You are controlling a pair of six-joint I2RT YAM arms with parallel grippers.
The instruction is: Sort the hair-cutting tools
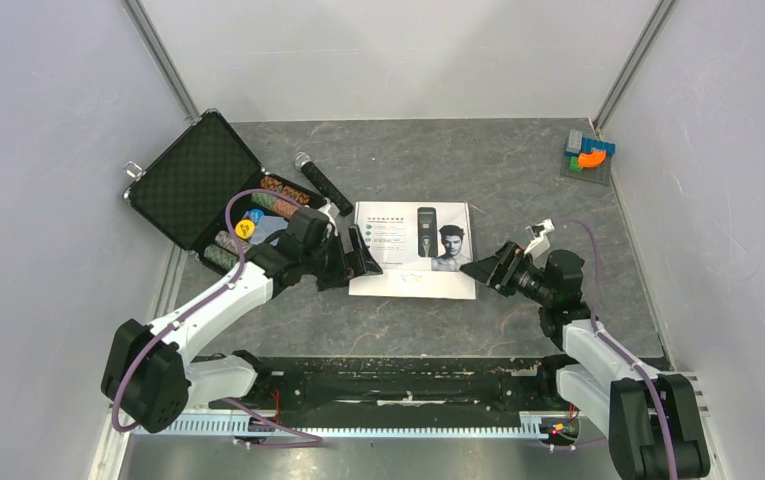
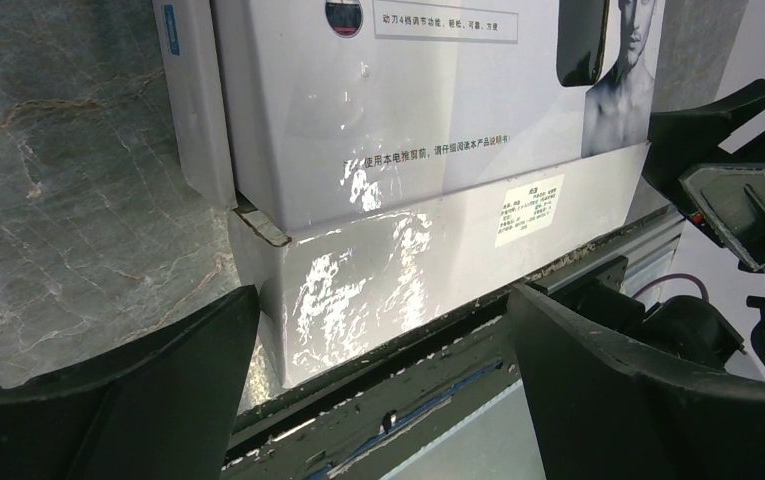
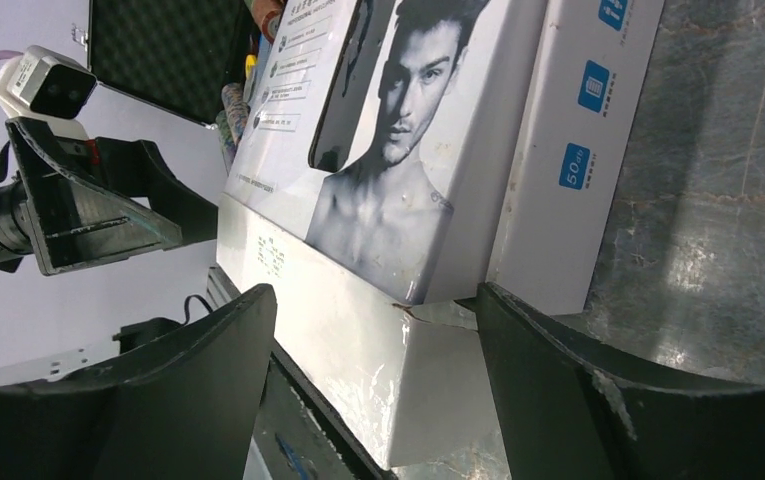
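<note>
Both arms sit at opposite short ends of the white clipper box (image 1: 413,250), which lies flat and closed in the middle of the table (image 1: 458,160). The left gripper (image 1: 360,258) is at the box's left end with its jaws spread as wide as they go and nothing between them. In its wrist view the box's near corner and side wall sit just ahead of the fingers. The right gripper (image 1: 480,268) is at the right end, jaws also apart but a bit narrower, holding nothing. Its wrist view shows the lid's near right corner lined up in the gap. We read this pairing as a setup to steady one end and lift the lid at the other. The hair-cutting tools themselves are not in view. We judge they are inside the closed box, since the lid only shows a printed clipper, so sorting has not started. To the left an open black case (image 1: 193,180) holds poker chips (image 1: 283,190), a microphone (image 1: 320,183) lies behind the box, and coloured blocks (image 1: 590,152) sit in the far right corner, well away from the box.
</note>
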